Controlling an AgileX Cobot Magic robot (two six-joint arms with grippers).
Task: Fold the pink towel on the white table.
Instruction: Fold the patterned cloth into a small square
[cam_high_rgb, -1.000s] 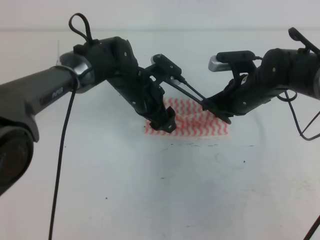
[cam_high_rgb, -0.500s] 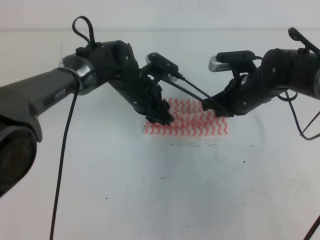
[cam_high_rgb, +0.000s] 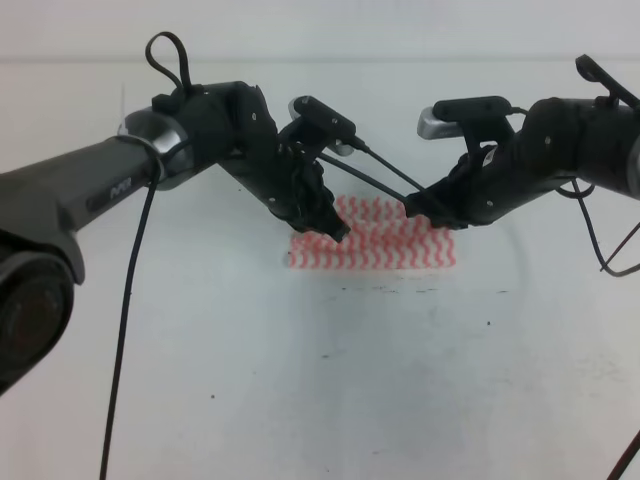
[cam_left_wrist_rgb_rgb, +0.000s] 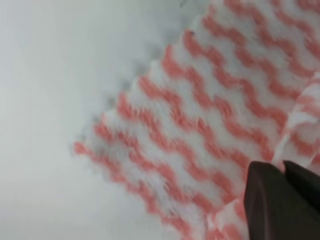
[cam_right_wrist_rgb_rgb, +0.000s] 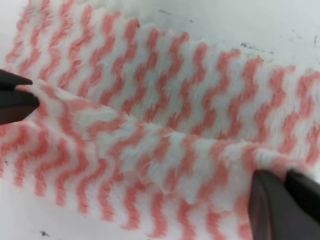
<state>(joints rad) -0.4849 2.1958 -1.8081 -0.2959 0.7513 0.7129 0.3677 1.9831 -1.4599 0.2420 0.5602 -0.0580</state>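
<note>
The pink towel (cam_high_rgb: 375, 245) lies on the white table (cam_high_rgb: 300, 380), a bit past the middle and far from the near edge. Two black arms lean in over it, one from the left and one from the right. The left gripper (cam_high_rgb: 335, 228) sits on the left part of the towel, and its fingers (cam_left_wrist_rgb_rgb: 280, 200) are pinched together on a bit of cloth that bunches up at their tips. The right gripper (cam_high_rgb: 425, 212) is at the far right part of the towel, and its fingers (cam_right_wrist_rgb_rgb: 285, 200) are clenched on a raised edge too. From the right arm's own camera I can see a soft ridge of cloth running across the towel, with the other fingers holding the far end of it. So both arms seem to be holding one edge up, ready to bring it over the rest. The towel looks thin, fuzzy and very light. It is floppy, not stiff, so it will sag and wrinkle between the two holds. It should not slip much, since the cloth is soft and fluffy. It will not break. I think the best place to hold it is right at the corners of one long edge, so the edge stays straight when it is laid over
</note>
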